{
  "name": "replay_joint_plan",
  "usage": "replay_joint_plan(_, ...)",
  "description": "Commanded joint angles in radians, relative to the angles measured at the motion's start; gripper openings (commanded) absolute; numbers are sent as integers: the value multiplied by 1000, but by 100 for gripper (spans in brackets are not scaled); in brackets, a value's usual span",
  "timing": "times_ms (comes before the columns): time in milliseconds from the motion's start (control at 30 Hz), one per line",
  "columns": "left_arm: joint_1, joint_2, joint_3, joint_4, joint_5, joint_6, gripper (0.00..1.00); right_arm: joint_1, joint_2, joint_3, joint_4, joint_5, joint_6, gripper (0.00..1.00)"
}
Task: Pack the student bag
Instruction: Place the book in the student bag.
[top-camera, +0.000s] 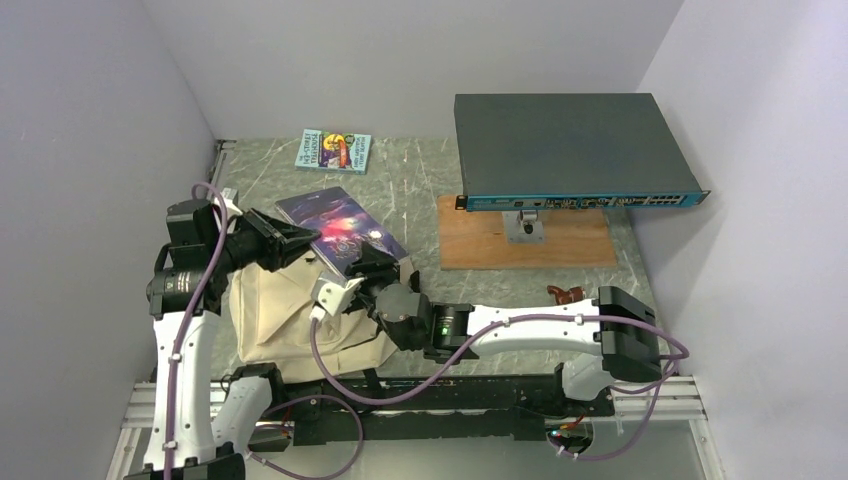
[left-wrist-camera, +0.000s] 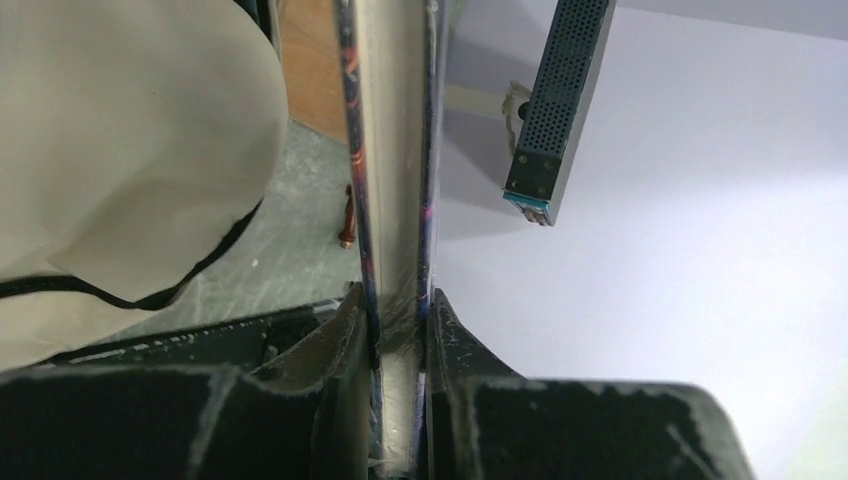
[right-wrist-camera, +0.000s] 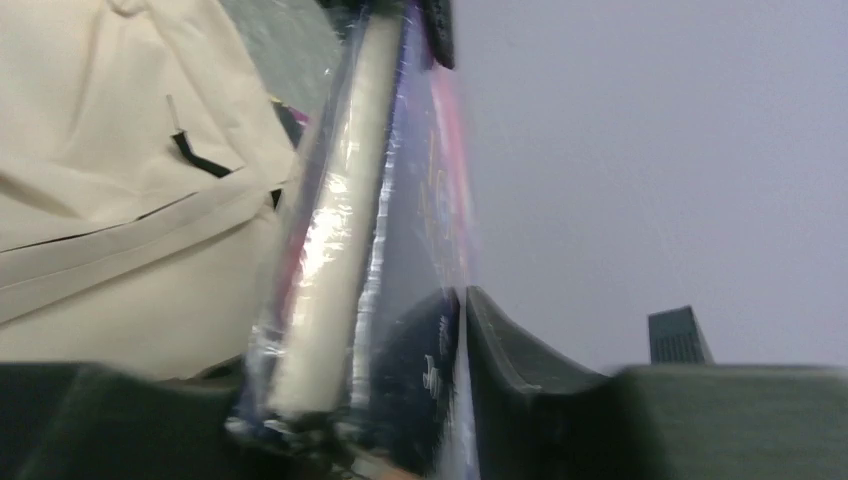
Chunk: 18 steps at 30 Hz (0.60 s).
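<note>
Grey marbled table (top-camera: 420, 190) and white walls (top-camera: 400, 60) frame what we see. Our cream-beige bag (top-camera: 270, 325), soft with dark zippers, slumps at lower left of the top view. Above it our left gripper (left-wrist-camera: 400, 305) clamps a glossy book (top-camera: 335, 222). The right gripper (top-camera: 366, 262) straddles its other edge, and we cannot tell whether it grips.

Two books are counted: a purple-covered book (top-camera: 340, 228) and a teal-covered book (top-camera: 333, 150). One cream backpack (top-camera: 272, 312), one dark flat network unit (top-camera: 570, 145), one wooden board (top-camera: 480, 248) and one small brown object (top-camera: 563, 293) are seen. Two robot arms are counted, a left arm (top-camera: 185, 345) and a right arm (top-camera: 535, 330).
</note>
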Motion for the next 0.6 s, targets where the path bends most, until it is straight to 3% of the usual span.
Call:
replay_joint_plan(0, -1, -74, 54, 117, 10, -3, 0, 4, -2, 29, 121, 94, -6, 27)
replay_joint_plan(67, -2, -105, 42, 169, -39, 31, 6, 3, -23, 52, 41, 70, 67, 9)
replay_joint_plan(100, -2, -116, 39, 177, -65, 57, 30, 4, -37, 59, 5, 62, 105, 1)
replay_joint_plan(133, -2, -122, 48, 153, -101, 95, 57, 4, -57, 65, -35, 52, 148, 0)
replay_joint_plan(200, -2, -116, 90, 80, -174, 194, 96, 4, -107, 65, -113, 27, 241, 0)
replay_joint_plan(367, -3, -103, 137, -63, -326, 474, 100, -12, -270, 82, -441, -177, 515, 0)
replay_joint_plan(467, -3, -129, 89, -64, -401, 582, 99, -18, -358, 89, -599, -273, 645, 0)
replay_joint_plan(567, -4, -159, -34, 58, -289, 627, 84, -37, -450, 87, -746, -316, 756, 0)
